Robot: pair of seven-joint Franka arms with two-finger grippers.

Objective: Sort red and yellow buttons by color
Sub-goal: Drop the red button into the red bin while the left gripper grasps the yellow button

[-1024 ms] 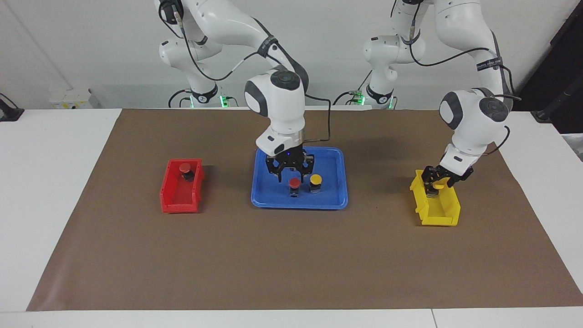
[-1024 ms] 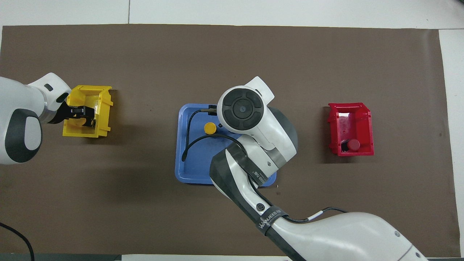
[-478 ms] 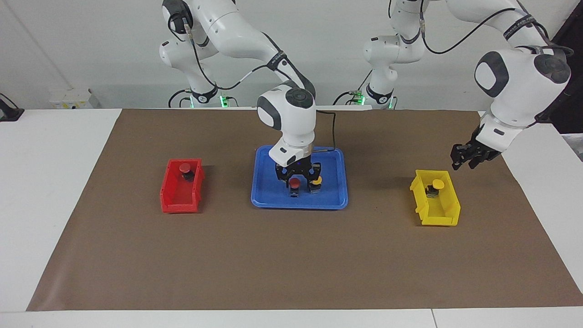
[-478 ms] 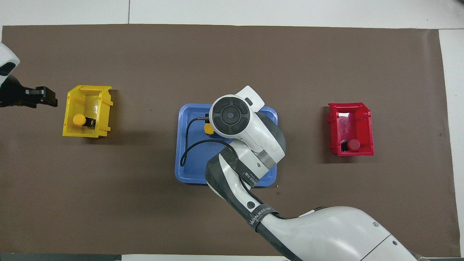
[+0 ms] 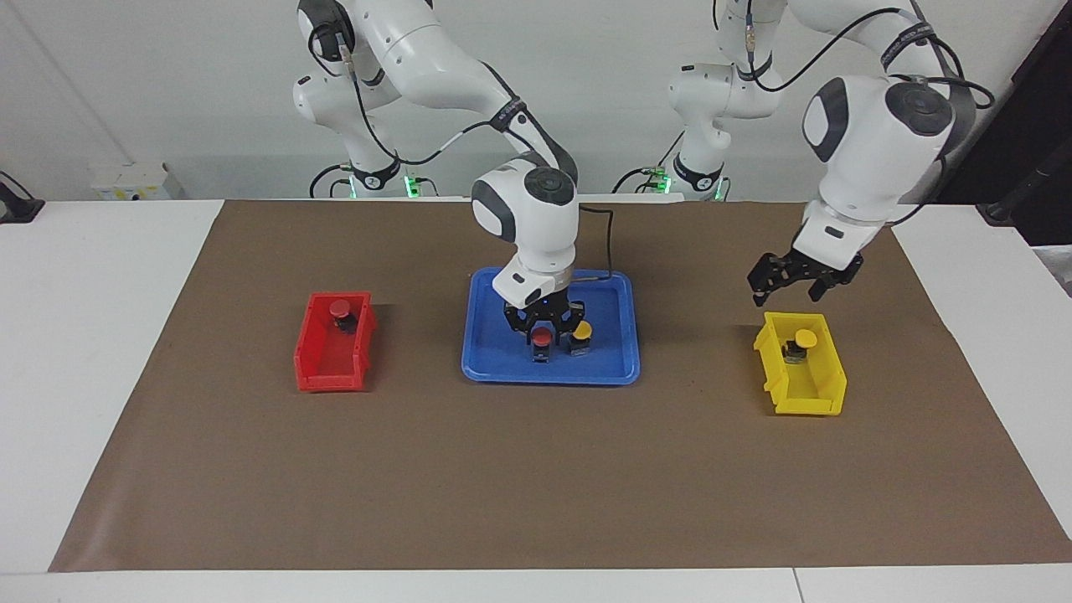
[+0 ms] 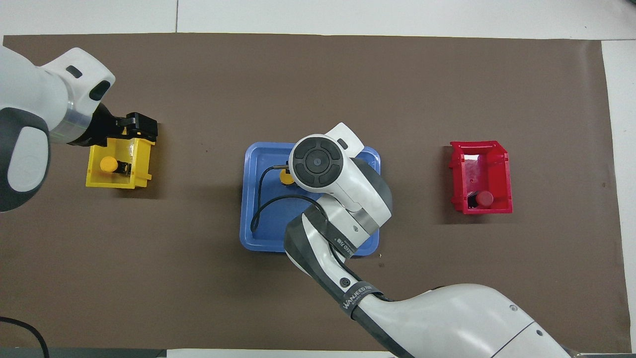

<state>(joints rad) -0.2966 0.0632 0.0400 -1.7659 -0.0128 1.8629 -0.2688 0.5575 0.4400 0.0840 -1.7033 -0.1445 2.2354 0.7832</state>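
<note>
A: Where do the buttons sit? Quick.

B: One red button [image 5: 339, 309] is in the red bin [image 5: 321, 368], at the right arm's end of the table [image 5: 100, 352]. One yellow button [image 5: 805, 338] is in the yellow bin [image 5: 816, 395], at the left arm's end. The other red button [image 5: 543, 337] and the other yellow button [image 5: 582, 332] stand side by side in the blue tray [image 5: 502, 368] mid-table, on the brown mat [image 5: 536, 486].

A: Grippers?

B: The right gripper [image 5: 543, 322] is low in the tray, fingers straddling the red button's cap. Whether they are clamped on it or merely around it cannot be told. The left gripper [image 5: 791, 280] hangs over the yellow bin, fingers spread, holding nothing.

A: How does the button handle?

B: Judging by looks: small, light, rigid. The mushroom cap is round and smooth, so a pinch on the cap edge could slip or twist. The square black-and-silver body under it has flat sides, likely the better hold. It is top-heavy-looking, so it may tip if nudged.

A: Risk?

B: The yellow button stands just beside the red one; a spread finger may bump it. The overhead view hides the red button under the right arm's wrist.
</note>
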